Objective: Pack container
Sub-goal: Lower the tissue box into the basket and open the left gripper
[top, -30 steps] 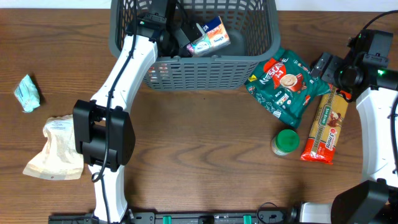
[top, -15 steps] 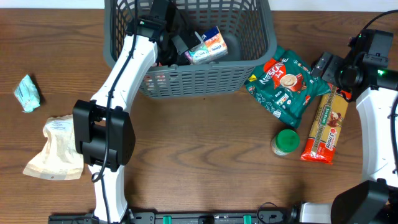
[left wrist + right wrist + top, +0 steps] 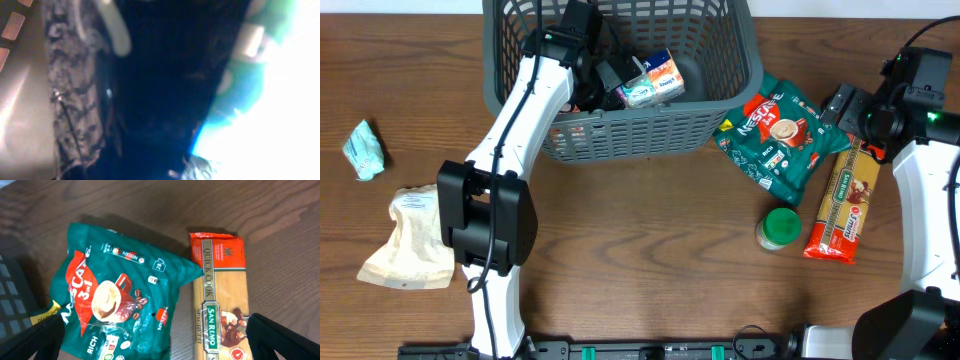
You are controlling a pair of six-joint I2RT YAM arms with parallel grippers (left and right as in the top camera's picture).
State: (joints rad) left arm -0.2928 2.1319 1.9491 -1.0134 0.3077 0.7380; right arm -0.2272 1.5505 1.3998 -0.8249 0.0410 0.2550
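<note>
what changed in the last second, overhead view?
The container slid toward the table's near edge and slightly left; the small box in the left gripper moved with it. Right gripper, coffee pack, pasta, green-lidded jar, paper bag, teal packet stayed put.

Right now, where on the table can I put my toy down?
Bare wood lies in front of the basket, between the left arm and the green jar. It's crowded on the right: coffee bag, jar and spaghetti sit close.
</note>
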